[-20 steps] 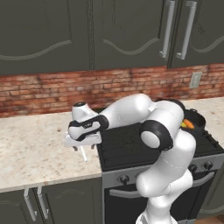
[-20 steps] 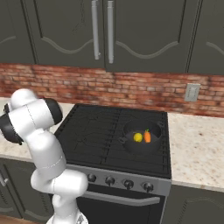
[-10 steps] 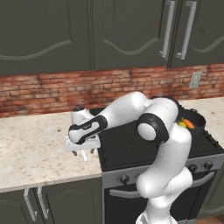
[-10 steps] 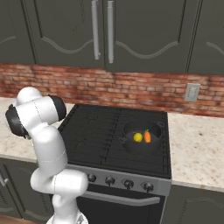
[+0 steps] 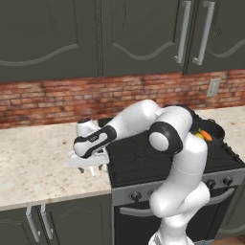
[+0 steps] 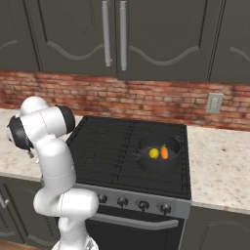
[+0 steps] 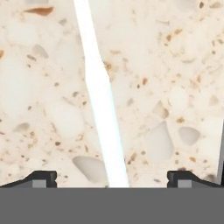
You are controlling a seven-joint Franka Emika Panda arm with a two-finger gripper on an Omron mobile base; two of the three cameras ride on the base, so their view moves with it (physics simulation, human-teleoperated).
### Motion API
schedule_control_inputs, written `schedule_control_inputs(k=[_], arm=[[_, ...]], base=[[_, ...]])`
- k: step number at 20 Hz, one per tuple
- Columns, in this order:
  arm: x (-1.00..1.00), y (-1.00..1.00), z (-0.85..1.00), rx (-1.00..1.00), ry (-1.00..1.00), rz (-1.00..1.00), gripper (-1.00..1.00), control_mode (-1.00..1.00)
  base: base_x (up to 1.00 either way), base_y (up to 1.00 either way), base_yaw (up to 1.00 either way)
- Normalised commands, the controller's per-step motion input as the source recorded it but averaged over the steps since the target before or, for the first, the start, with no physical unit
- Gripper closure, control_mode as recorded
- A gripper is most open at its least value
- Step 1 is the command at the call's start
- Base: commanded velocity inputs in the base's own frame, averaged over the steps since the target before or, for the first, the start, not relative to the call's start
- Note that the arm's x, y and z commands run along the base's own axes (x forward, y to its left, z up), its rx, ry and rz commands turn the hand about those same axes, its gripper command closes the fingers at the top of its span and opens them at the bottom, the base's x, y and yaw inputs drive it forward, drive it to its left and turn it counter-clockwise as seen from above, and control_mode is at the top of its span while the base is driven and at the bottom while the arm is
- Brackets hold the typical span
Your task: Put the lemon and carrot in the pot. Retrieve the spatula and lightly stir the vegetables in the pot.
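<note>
In the hand view the spatula's thin white handle (image 7: 99, 94) lies on the speckled counter and runs from top to bottom between my fingertips. Its head is out of view. My gripper (image 7: 112, 178) is open and straddles the handle without holding it. From the left base view the gripper (image 5: 87, 170) hangs low over the counter, just left of the stove. The black pot (image 6: 144, 162) stands on the stove's right side, with the yellow lemon (image 6: 154, 153) and the orange carrot (image 6: 164, 152) side by side inside it. The pot (image 5: 216, 129) and carrot (image 5: 206, 135) also peek out behind my arm.
The black stovetop (image 6: 107, 144) sits between two stretches of beige speckled counter (image 5: 33, 158). A brick backsplash (image 6: 146, 102) and dark upper cabinets (image 5: 95, 33) run along the back. My own arm arches over the stove's left half.
The hand has come down toward the counter left of the stove, with the jaws staying wide. Lemon and carrot have stayed put in the pot.
</note>
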Motion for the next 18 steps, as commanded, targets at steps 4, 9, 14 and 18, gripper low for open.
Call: schedule_control_inputs(k=[4, 9, 14, 18], arm=[[-0.41, 0.03, -0.13, 0.0, 0.0, 0.0, -1.0, -1.0], [-0.17, 0.01, -0.13, 0.0, 0.0, 0.0, -1.0, -1.0], [0.23, 0.0, -0.28, 0.0, 0.0, 0.0, -1.0, -1.0], [0.1, 0.0, -0.06, 0.0, 0.0, 0.0, -1.0, -1.0]], base=[[0.0, 0.0, 0.0], [0.0, 0.0, 0.0], [0.0, 0.0, 0.0], [0.0, 0.0, 0.0]])
